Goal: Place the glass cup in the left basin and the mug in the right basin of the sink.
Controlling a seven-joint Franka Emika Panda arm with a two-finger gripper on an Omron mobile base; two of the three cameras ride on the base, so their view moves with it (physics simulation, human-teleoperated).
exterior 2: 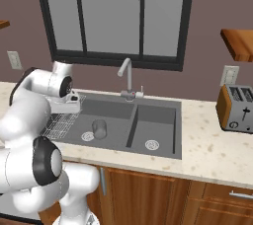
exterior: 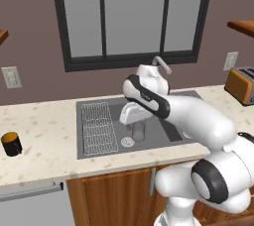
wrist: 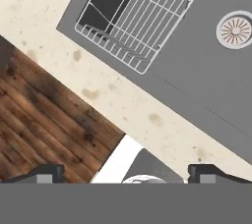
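Observation:
The glass cup stands upright on the floor of the left basin, just beside its round drain. The wire rack lies in that basin's left part. My gripper hangs above the counter's front edge, in front of the left basin, clear of the cup, open with nothing between its fingertips. The black mug with its orange inside sits on the counter far to the left of the sink. The right basin holds only its drain.
A curved silver faucet rises behind the sink's divider. An orange toaster stands on the speckled counter at the right. Wooden cabinet fronts run below the counter edge, and a window is behind.

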